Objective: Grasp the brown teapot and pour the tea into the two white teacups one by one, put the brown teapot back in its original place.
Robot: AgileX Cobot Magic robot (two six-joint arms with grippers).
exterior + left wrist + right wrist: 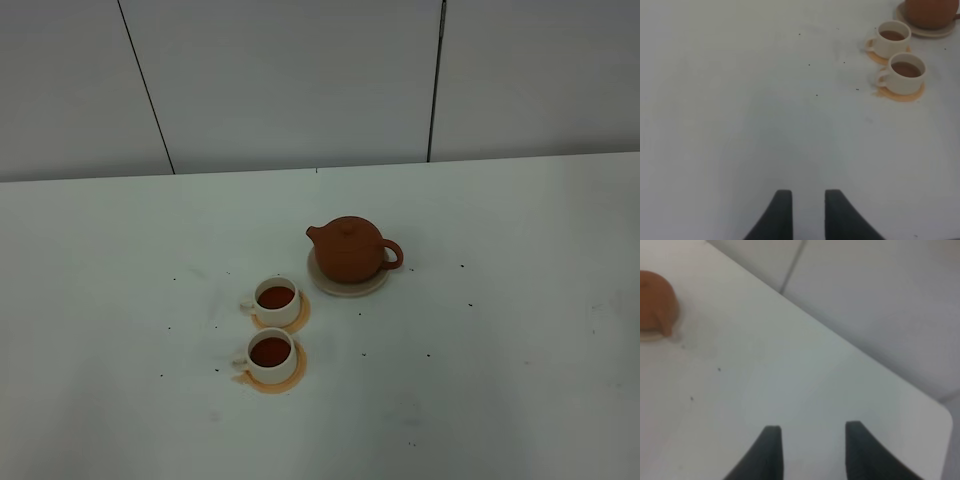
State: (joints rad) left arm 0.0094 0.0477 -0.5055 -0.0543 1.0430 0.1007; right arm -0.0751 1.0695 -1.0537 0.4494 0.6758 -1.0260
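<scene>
Sitting on the flat round cream-coloured trivet disc [347, 288], the squat reddish-brown clay teapot [349, 248] is well apart from both pincers. Both small cream-white teacups [276, 300] [271, 357] already hold dark tea and stand on orange round coasters [298, 318], so the pouring seems done.

The right pincer [811, 450] stands with its jaws apart and empty, the teapot far ahead and to one side of it. The left pincer [808, 212] shows a narrower gap, also empty, with the cups far ahead of it.

I judge the teapot to be stiff, rather heavy, smooth and breakable. The loop handle [392, 254] is the best place to hold it, although the handle looks blurred from the right wrist.
</scene>
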